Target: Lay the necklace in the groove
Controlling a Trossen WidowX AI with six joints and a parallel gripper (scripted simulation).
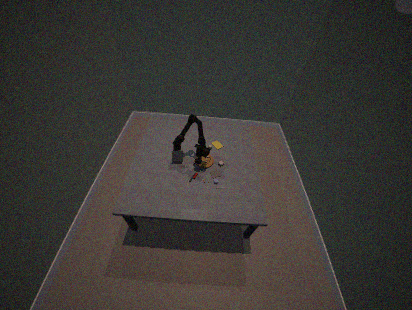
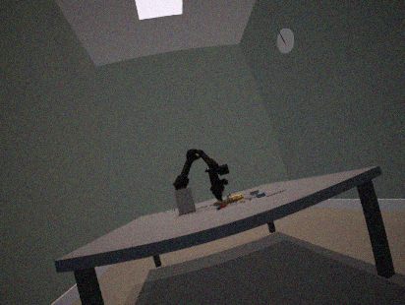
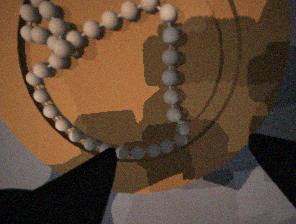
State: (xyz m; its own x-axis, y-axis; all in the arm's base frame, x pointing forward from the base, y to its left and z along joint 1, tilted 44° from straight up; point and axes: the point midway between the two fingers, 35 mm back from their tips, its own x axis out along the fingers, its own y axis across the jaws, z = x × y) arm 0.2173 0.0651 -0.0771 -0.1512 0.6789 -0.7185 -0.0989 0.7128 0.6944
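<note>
The round orange bead board [image 3: 107,90] [image 1: 208,162] [image 2: 236,198] lies on the table. The pearl bead necklace [image 3: 170,77] lies on it. In the wrist view its beads follow the groove down the left side and along the bottom. At the lower right the strand leaves the groove and runs straight up inside it, then bends left to a bunched, crossing cluster at the upper left. The groove's right side holds no beads. My gripper [image 3: 181,147] [image 1: 199,163] [image 2: 219,199] is open and empty over the board's near edge, its left fingertip overlapping the bottom beads in view.
A yellow pad [image 1: 217,145] lies behind the board. A red-handled tool [image 1: 195,176] lies in front of it. A small pale object [image 1: 221,163] is to the right, and another pale object [image 1: 216,180] is at the front right. A blue item [image 2: 260,195] shows beyond the board.
</note>
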